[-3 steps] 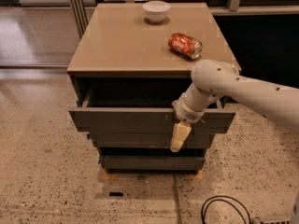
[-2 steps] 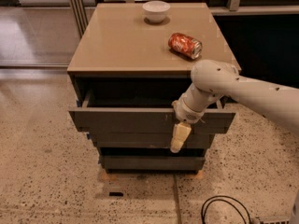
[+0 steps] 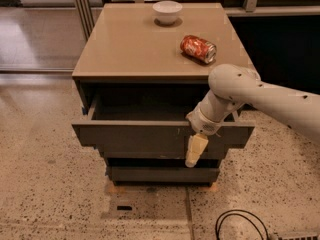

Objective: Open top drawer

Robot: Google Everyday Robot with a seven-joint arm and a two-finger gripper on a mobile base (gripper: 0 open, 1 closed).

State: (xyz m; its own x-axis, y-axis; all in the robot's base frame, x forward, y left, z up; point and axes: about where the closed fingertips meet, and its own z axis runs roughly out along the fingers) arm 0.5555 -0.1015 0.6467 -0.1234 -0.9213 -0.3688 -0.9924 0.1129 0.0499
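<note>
The top drawer (image 3: 135, 138) has slid slightly further open behind the gripper (image 3: 195, 153), which hangs on its front, presumably to pull. Clenched or released cannot be told.

**Room around the cabinet: terrazzo floor, dark wall, low light**

Landmark: a cabinet (image 3: 135, 49) with a flat tan top and a dark grey body, centre of view.

- Floor (image 3: 45, 174): pale beige terrazzo with fine dark speckle, on all sides of the cabinet. Behind-left of it the floor is smoother and shiny, catching a bright reflection.
- Metal posts (image 3: 82, 9): slanted, behind the cabinet's left rear corner. More uprights stand along its back edge.
- Dark panel (image 3: 280, 44): right of the cabinet, nearly black, no detail readable.
- Black cable (image 3: 235, 219): looped on the floor, front-right of the cabinet.
- Small dark mark (image 3: 124, 207): on the floor just in front of the cabinet.
- Pale blocks (image 3: 116, 188): under the cabinet's front corners.
- Gripper (image 3: 195, 151): hangs against the cabinet's front, right of centre.
</note>
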